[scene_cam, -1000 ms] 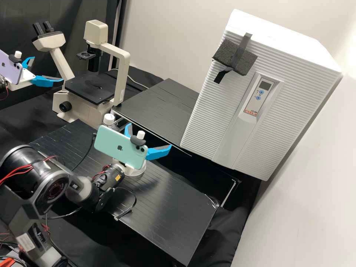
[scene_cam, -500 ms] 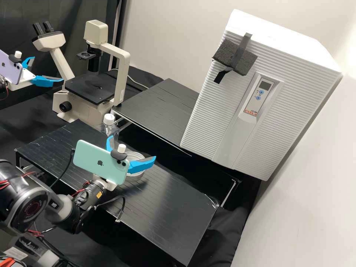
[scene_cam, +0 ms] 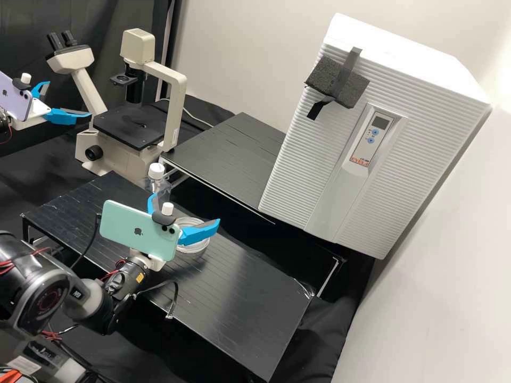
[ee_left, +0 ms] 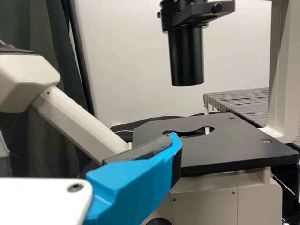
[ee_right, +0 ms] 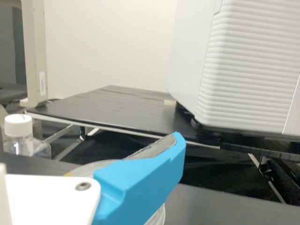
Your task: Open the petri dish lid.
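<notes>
Right end effector (scene_cam: 184, 207), fingers apart, by the petri dish lid (scene_cam: 188, 222); I'd centre, pinch only its rim, lift level.

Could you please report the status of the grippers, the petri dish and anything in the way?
Right gripper open, close to the petri dish. Left gripper open, near the microscope. Dish partly behind a blue finger; bottle beyond.

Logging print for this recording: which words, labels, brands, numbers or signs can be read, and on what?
Cabinet: red brand print, not quoted; smaller print unreadable.
Green phone, purple phone: brand logo each.
Microscope: white label, too small.
Right arm: yellow sticker, too small; white lettering, too blurred.
</notes>
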